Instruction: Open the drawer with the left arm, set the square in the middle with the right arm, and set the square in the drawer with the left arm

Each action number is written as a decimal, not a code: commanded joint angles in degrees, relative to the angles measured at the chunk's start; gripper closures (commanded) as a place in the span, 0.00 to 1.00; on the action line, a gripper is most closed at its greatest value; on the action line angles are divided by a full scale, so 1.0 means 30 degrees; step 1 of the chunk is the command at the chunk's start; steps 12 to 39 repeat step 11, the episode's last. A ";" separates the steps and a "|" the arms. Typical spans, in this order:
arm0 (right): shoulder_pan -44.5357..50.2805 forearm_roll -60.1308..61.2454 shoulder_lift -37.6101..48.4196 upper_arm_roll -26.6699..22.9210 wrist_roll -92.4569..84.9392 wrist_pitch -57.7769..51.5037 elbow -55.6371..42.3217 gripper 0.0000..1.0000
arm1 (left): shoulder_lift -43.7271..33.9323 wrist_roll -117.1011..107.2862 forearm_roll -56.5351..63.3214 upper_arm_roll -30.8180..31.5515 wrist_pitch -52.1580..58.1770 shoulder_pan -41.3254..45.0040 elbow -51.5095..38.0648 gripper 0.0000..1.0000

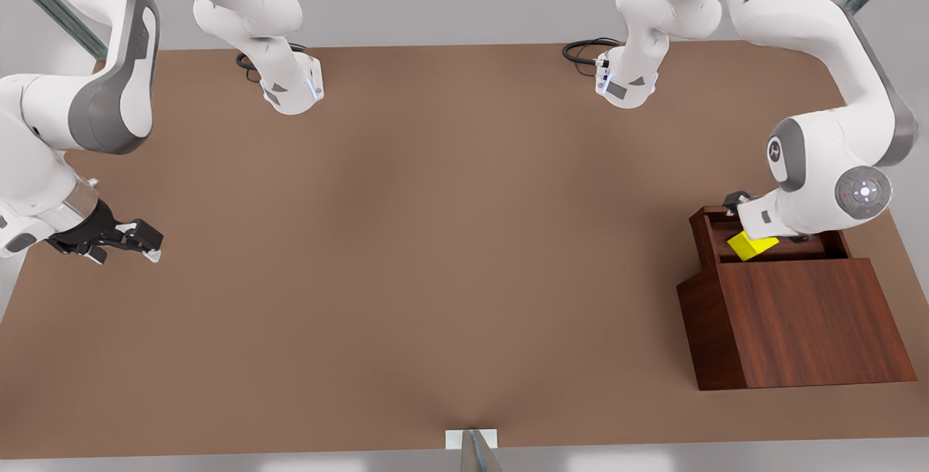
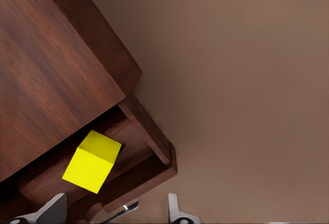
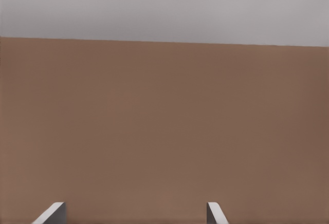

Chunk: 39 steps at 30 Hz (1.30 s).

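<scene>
The square (image 2: 92, 161) lies in the open drawer (image 2: 146, 131) — last step looks done. Left hand (image 2: 115, 208) spread above it should lift clear; right hand (image 1: 120, 236), spread, waits over the desk (image 1: 435, 239).

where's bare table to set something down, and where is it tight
The tabletop is bare from the open right gripper on the front view's left across to the cabinet. It is tight at the open drawer: the yellow cube lies in it and the open left gripper hangs just over it.
</scene>
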<state>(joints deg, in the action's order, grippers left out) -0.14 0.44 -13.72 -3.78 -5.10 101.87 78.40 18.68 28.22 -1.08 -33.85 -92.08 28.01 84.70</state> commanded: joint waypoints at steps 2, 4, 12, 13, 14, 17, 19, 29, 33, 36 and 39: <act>0.0018 0.0000 -0.0028 -0.0001 0.0000 0.0000 0.0000 0.00 | 0.0337 -0.2138 -0.1573 0.0178 -0.0273 0.0007 -0.0810 0.00; 0.0018 0.0000 -0.0027 -0.0001 0.0000 0.0000 0.0000 0.00 | -0.1067 -0.6209 -0.0521 0.4186 -0.0449 -0.2330 -0.1194 0.00; 0.0018 0.0000 0.0001 -0.0001 0.0000 0.0000 0.0000 0.00 | -0.3647 -0.9172 0.2235 1.2601 -0.2322 -0.8225 0.1032 0.00; 0.0018 0.0000 0.0001 -0.0001 0.0000 0.0000 0.0000 0.00 | -0.3647 -0.9172 0.2235 1.2601 -0.2322 -0.8225 0.1032 0.00; 0.0018 0.0000 0.0001 -0.0001 0.0000 0.0000 0.0000 0.00 | -0.3647 -0.9172 0.2235 1.2601 -0.2322 -0.8225 0.1032 0.00; 0.0018 0.0000 0.0001 -0.0001 0.0000 0.0000 0.0000 0.00 | -0.3647 -0.9172 0.2235 1.2601 -0.2322 -0.8225 0.1032 0.00; 0.0018 0.0000 0.0001 -0.0001 0.0000 0.0000 0.0000 0.00 | -0.3647 -0.9172 0.2235 1.2601 -0.2322 -0.8225 0.1032 0.00; 0.0018 0.0000 0.0001 -0.0001 0.0000 0.0000 0.0000 0.00 | -0.3647 -0.9172 0.2235 1.2601 -0.2322 -0.8225 0.1032 0.00; 0.0018 0.0000 0.0001 -0.0001 0.0000 0.0000 0.0000 0.00 | -0.3647 -0.9172 0.2235 1.2601 -0.2322 -0.8225 0.1032 0.00; 0.0018 0.0000 0.0001 -0.0001 0.0000 0.0000 0.0000 0.00 | -0.3647 -0.9172 0.2235 1.2601 -0.2322 -0.8225 0.1032 0.00; 0.0018 0.0000 0.0001 -0.0001 0.0000 0.0000 0.0000 0.00 | -0.3647 -0.9172 0.2235 1.2601 -0.2322 -0.8225 0.1032 0.00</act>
